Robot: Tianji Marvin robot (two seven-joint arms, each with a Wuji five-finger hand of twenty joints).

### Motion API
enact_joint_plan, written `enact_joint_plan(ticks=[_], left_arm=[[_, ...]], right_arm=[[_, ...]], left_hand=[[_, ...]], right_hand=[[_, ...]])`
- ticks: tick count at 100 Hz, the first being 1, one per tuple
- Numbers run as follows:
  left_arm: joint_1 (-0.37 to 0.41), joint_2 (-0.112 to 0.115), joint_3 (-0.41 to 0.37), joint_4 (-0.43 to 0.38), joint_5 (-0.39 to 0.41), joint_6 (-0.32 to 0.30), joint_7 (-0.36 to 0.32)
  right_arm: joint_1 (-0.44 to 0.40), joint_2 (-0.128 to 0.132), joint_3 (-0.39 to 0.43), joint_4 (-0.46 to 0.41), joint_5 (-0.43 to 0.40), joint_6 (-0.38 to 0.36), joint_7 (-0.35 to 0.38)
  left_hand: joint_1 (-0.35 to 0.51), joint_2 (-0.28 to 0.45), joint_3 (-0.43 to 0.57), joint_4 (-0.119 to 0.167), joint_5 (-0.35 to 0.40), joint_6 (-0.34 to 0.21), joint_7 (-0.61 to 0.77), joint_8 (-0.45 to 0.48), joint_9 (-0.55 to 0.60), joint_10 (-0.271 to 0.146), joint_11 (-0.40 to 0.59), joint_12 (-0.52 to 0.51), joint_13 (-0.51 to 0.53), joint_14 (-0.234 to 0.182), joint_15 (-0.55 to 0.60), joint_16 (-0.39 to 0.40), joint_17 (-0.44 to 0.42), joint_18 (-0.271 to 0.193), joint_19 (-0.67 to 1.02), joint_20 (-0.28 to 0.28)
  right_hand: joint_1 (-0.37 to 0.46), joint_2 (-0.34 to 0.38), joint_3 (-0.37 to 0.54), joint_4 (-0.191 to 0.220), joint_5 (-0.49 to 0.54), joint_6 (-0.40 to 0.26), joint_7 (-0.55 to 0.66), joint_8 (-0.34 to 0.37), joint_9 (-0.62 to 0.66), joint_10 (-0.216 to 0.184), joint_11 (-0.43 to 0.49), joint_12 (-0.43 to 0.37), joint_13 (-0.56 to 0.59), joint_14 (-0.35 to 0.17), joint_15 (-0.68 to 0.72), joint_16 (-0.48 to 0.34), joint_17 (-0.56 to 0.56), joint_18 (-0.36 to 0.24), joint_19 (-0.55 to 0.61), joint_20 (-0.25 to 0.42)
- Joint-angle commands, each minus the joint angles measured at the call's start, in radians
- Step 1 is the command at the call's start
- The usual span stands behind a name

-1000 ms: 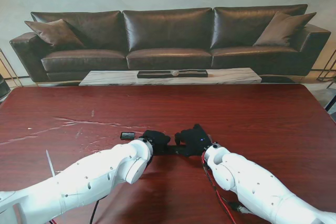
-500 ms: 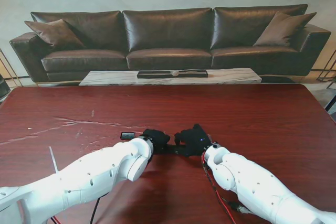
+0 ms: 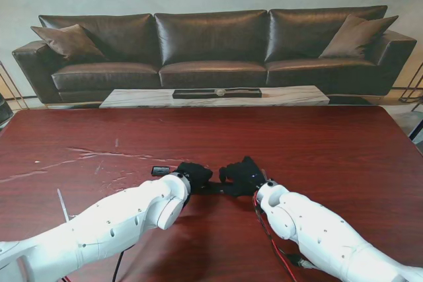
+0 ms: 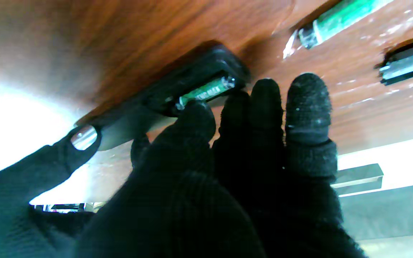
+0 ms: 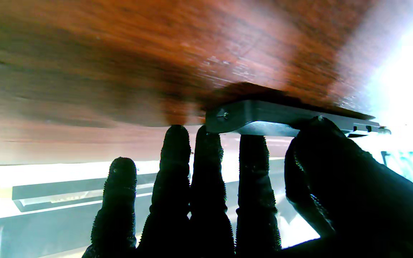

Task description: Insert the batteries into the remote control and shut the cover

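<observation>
The black remote control (image 3: 213, 188) lies between my two black-gloved hands in the middle of the table. Its battery bay is open, with a green battery (image 4: 206, 89) lying inside. My left hand (image 3: 195, 173) grips that end, with the forefinger resting on the battery. My right hand (image 3: 243, 175) clamps the other end (image 5: 264, 118) between thumb (image 5: 321, 150) and fingers. A second green battery (image 4: 335, 18) and the black cover (image 4: 407, 66) lie on the table beyond my left hand. In the stand view a small dark piece (image 3: 160, 170) shows to the left.
The red-brown table (image 3: 317, 143) has pale scratches (image 3: 99, 156) at its left. Beyond its far edge stand a low marble table (image 3: 211, 97) and a dark leather sofa (image 3: 211, 44). A red cable (image 3: 268, 236) runs along my right forearm.
My left forearm has swayed slightly out and back. Both hands stay on the remote in the same place.
</observation>
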Motion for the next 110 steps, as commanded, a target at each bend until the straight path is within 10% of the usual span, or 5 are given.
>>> enact_joint_plan(ticks=[1,49,110], left_arm=[[0.018,0.028,-0.012,-0.008,0.012,-0.006,-0.004],[0.125,0.055,-0.177,-0.098,0.117,-0.108,0.123],[0.324,0.147,-0.405,-0.280,0.421,-0.083,-0.031]], right_arm=[[-0.024,-0.001,-0.013,0.014,-0.004,0.000,0.019],[-0.025,0.000,-0.012,0.014,-0.005,0.002,0.020],[-0.024,0.000,-0.013,0.011,-0.005,-0.003,0.021]], left_hand=[[0.086,-0.023,-0.001,0.057,0.017,-0.012,-0.010,0.003,-0.042,0.046,0.024,-0.031,-0.050,0.005,-0.021,-0.009,-0.020,0.007,-0.001,0.020],[0.064,0.061,-0.234,0.084,-0.027,0.029,-0.143,0.052,-0.242,0.083,0.113,-0.295,-0.193,0.051,-0.080,-0.047,-0.170,0.054,0.074,0.068],[0.037,0.054,-0.250,0.089,-0.026,0.057,-0.292,0.087,-0.231,0.079,0.055,-0.343,-0.231,0.095,-0.167,-0.105,-0.294,0.121,-0.038,0.041]], right_hand=[[0.072,0.029,0.025,0.032,0.034,-0.047,0.038,0.003,0.021,-0.004,0.003,0.006,0.076,-0.009,-0.021,-0.009,-0.009,0.010,0.023,0.023],[0.073,0.028,0.023,0.033,0.035,-0.047,0.038,0.003,0.022,-0.004,0.003,0.006,0.076,-0.009,-0.021,-0.009,-0.008,0.010,0.024,0.023],[0.073,0.030,0.022,0.034,0.036,-0.047,0.038,0.003,0.022,-0.003,0.003,0.006,0.077,-0.008,-0.020,-0.008,-0.007,0.009,0.025,0.023]])
